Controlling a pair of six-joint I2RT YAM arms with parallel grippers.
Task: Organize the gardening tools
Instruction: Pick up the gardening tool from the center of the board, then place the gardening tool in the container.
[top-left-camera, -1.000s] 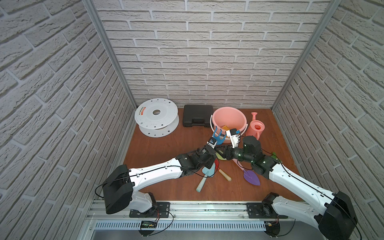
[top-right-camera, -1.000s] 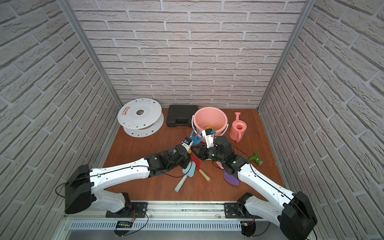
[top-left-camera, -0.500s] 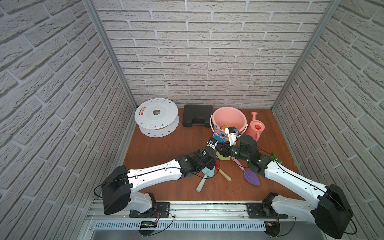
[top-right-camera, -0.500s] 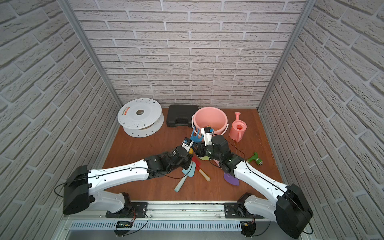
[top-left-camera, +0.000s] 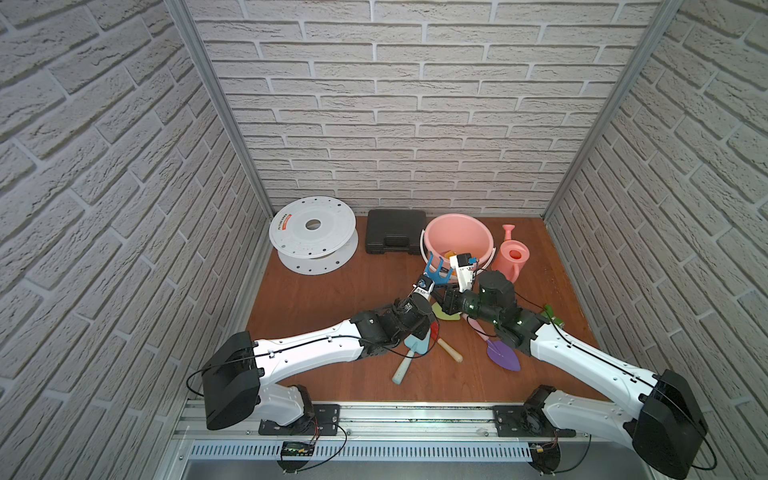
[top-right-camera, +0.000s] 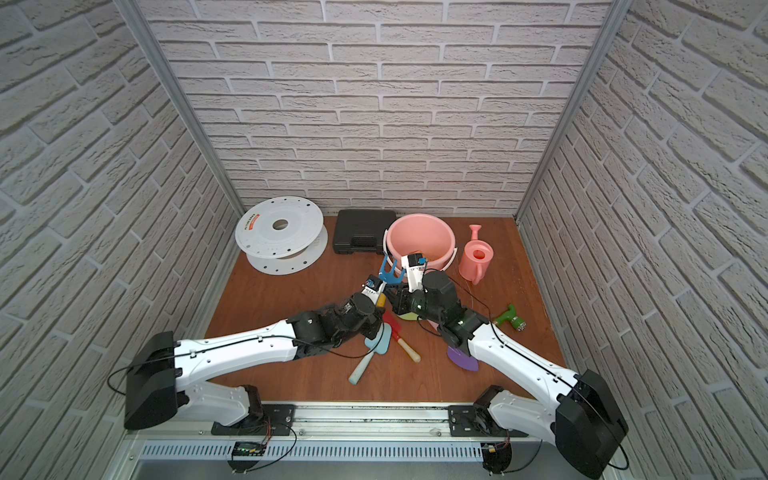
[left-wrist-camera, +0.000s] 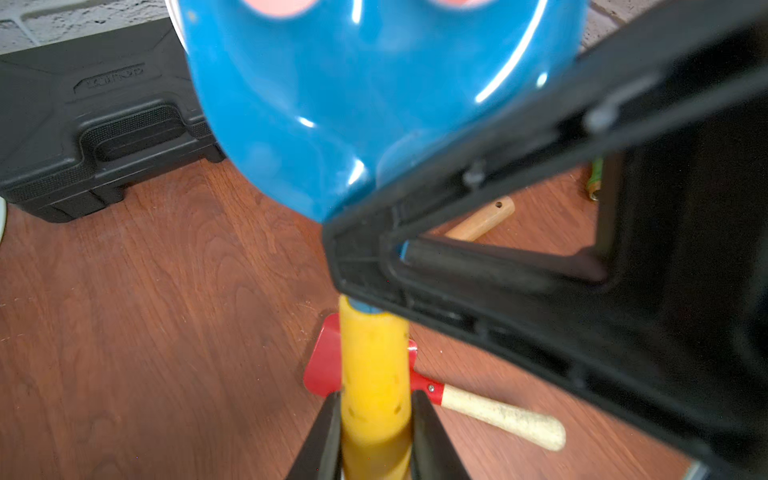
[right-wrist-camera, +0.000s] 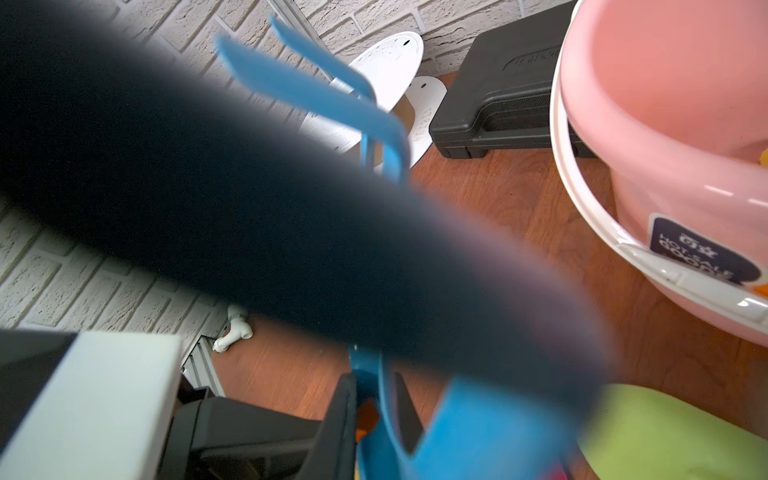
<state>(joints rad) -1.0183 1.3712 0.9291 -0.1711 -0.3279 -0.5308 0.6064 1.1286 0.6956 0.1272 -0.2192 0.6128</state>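
The blue fork with a yellow handle is held up in front of the pink bucket. My left gripper is shut on the handle. My right gripper comes from the right, and its jaws pinch the fork's blue neck just above the handle. On the table lie a red trowel, a light-blue trowel, a purple trowel, a yellow-green scoop and a green tool. The pink watering can stands right of the bucket.
A black case and a white spool sit along the back wall, left of the bucket. Brick walls close in three sides. Something yellow lies inside the bucket.
My right gripper's jaws have closed on the fork's neck. The left gripper keeps its hold on the handle.
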